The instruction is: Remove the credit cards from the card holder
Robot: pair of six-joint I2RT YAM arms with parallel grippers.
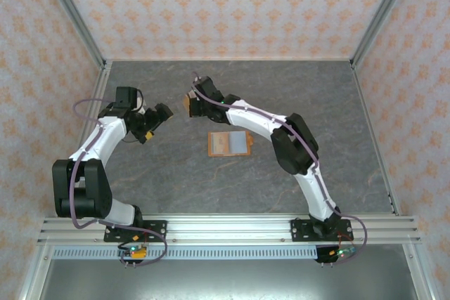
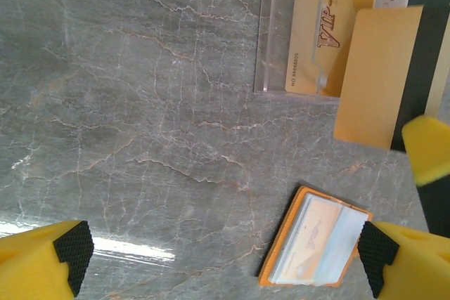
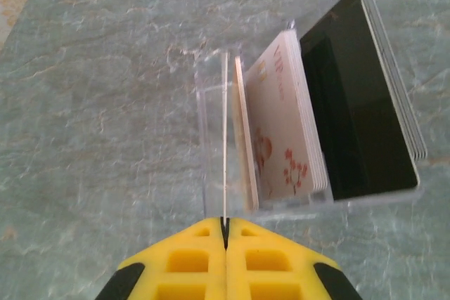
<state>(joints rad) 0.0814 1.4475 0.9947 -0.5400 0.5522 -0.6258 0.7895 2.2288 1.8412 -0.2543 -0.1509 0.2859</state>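
Showing gold card (image 2: 307, 29), VIP lettering

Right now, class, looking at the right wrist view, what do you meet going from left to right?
clear wall → pale cards → black cards

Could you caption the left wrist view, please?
Open left gripper over a flat orange-rimmed card holder; gold VIP cards stand in a clear plastic rack.
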